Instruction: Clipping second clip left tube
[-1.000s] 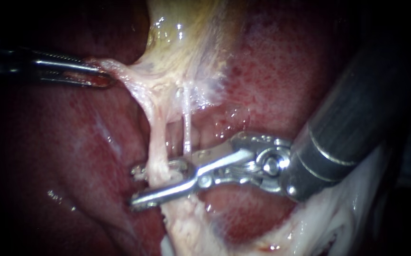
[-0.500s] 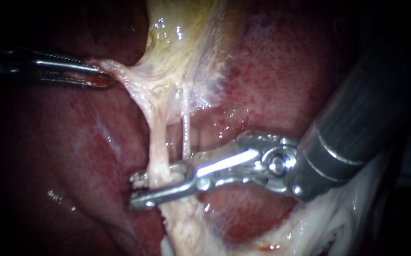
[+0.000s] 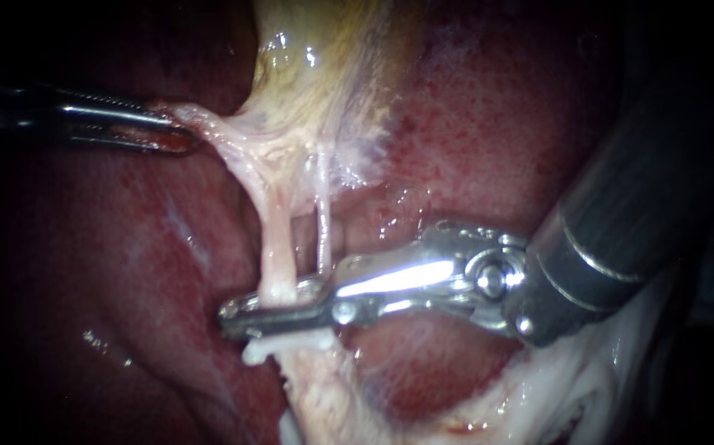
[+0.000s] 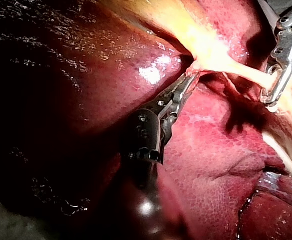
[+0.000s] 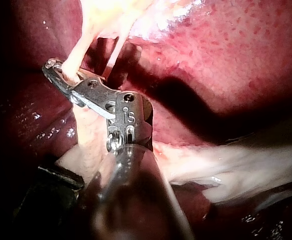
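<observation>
In the endoscope view the left tube (image 3: 275, 247) runs pale and taut down from the yellowish gallbladder (image 3: 324, 74). The thinner right tube (image 3: 324, 218) runs beside it. My right instrument (image 3: 278, 311) comes in from the right, and its jaws are shut across the left tube low down. A whitish strip (image 3: 284, 344) lies on the tube just under the jaws; whether it is a clip I cannot tell. My left instrument (image 3: 177, 136) is shut on a fold of gallbladder tissue, pulled to the left. The right wrist view shows the jaws (image 5: 61, 75) pinching the tube (image 5: 76, 56).
Dark red liver (image 3: 126, 255) surrounds the tubes on both sides. Pale fatty tissue (image 3: 554, 395) lies under the right instrument's shaft (image 3: 620, 222). In the left wrist view my left instrument (image 4: 188, 80) holds tissue, with the right instrument's jaws (image 4: 276, 82) ahead of it.
The right instrument's jaws, which stood apart around the left tube, have come together on it. A whitish strip now shows under them. The left instrument has held still.
</observation>
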Robot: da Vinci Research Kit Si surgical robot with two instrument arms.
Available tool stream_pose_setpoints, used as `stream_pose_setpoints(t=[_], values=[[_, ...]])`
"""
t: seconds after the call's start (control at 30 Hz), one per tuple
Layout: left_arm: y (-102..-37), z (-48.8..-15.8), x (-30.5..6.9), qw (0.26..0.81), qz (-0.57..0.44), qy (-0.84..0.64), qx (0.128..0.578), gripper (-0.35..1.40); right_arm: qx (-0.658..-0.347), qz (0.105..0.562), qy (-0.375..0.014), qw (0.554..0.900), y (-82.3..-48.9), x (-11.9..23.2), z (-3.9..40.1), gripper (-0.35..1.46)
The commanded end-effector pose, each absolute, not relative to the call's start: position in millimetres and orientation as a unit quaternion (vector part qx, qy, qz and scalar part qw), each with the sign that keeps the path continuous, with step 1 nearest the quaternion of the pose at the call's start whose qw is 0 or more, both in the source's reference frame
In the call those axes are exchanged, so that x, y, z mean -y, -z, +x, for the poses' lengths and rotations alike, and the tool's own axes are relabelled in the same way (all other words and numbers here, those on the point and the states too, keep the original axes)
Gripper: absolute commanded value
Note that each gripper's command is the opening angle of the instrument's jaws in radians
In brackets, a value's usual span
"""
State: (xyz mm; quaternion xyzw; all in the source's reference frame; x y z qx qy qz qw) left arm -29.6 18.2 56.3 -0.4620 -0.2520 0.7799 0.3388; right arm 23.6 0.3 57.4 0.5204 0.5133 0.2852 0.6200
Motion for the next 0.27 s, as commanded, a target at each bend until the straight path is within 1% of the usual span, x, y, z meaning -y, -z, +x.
stream_pose_setpoints(t=[0.03, 0.27], values=[[-56.3, -29.6, -18.2, 0.339, -0.462, -0.780, 0.252, -0.35, -0.513, 0.521, -0.285, 0.620, -57.6, -0.3, 23.6, -0.35], [-56.3, -29.6, -18.2, 0.339, -0.462, -0.780, 0.252, -0.35, -0.513, 0.520, -0.284, 0.621, -57.7, -0.2, 23.6, -0.35]])
